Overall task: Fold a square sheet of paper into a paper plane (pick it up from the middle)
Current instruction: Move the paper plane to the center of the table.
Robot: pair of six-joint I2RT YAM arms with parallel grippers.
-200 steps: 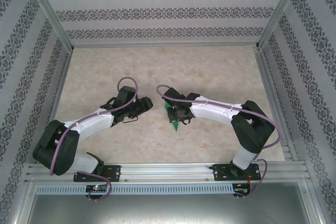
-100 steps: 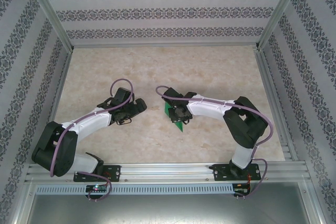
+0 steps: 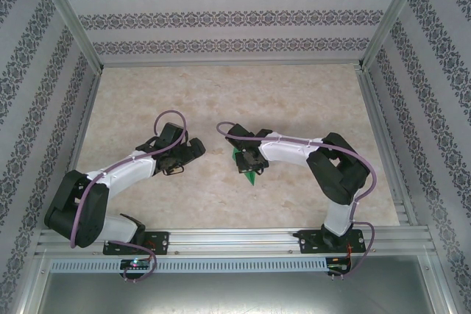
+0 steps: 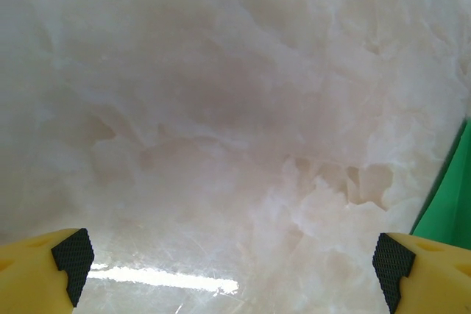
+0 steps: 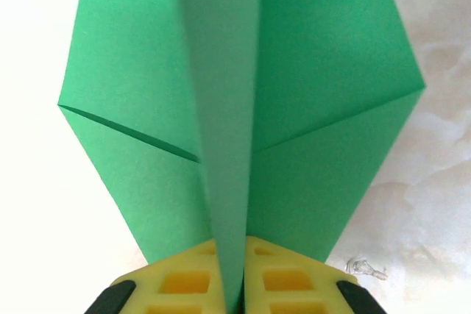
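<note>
Moved since the earlier frames: left arm [image 3: 125,170] drawn back toward its own side, its fingers spread wider; right arm [image 3: 294,154] lowered a little, the green paper shifted slightly with it.

Item 1, paper plane [image 5: 316,71]: one piece, bright green, plain, part-folded. A raised centre crease runs straight up the right wrist view. Two slanting folds meet it, one from each side, and the flaps spread to a corner left and right. Location: middle of the tabletop [image 3: 221,93], just right of centre, beneath the right wrist. Whether it rests on the surface or hangs just above cannot be told.

Item 2, right fingers [image 5: 184,284]: one pair, yellow, together and clamped on the centre crease of the paper plane at its near end.

Item 3, left fingers [image 4: 44,273]: one pair, yellow, wide apart, holding nothing. Black textured pads [image 4: 73,255], one per finger, two counted. Near the paper plane, apart from it, over bare tabletop.

Item 4, arms: two, white with black joints. One purple cable [image 3: 171,113] along each, two counted. Bases bolted to the aluminium rail [image 3: 235,240] at the near edge.

Item 5, patterned walls [image 3: 221,12]: three sides, enclosing both arms and the single paper.

View notes: the overhead view gives both arms whole and the paper as green slivers beside the right wrist. The right wrist view gives the creases and the grip. The left wrist view gives pale marbled tabletop and a green edge [image 4: 452,196] at its right border
</note>
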